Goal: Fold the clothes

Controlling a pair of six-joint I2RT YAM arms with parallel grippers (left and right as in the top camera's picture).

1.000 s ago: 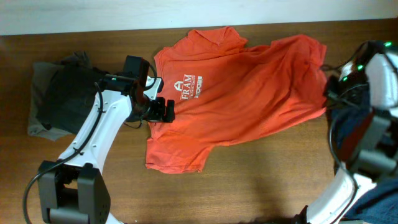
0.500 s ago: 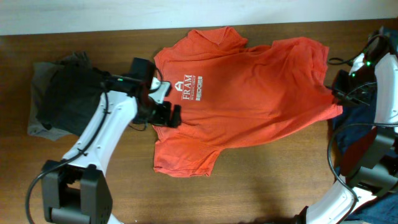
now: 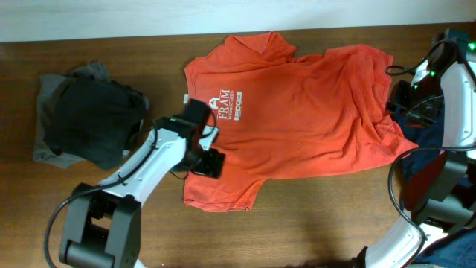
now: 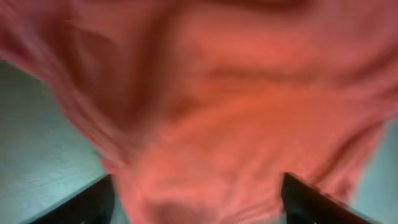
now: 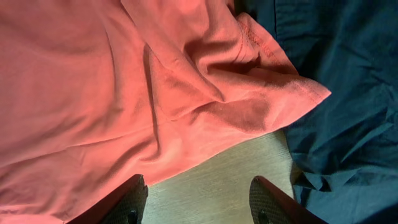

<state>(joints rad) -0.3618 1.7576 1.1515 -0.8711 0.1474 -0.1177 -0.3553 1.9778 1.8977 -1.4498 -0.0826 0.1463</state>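
The orange-red T-shirt (image 3: pixel 297 112) lies spread and rumpled on the brown surface (image 3: pixel 320 216), white lettering (image 3: pixel 229 104) up, reaching from under the left jaws across to the right jaws. The left wrist view (badly blurred) shows only orange cloth between the left jaws, which stand wide. The right wrist view shows the right jaws apart and empty over bare surface, the shirt's corner just ahead overlapping a navy garment (image 5: pixel 348 93). Only overhead shows the black and grey pile (image 3: pixel 85 123) beyond the left jaws.
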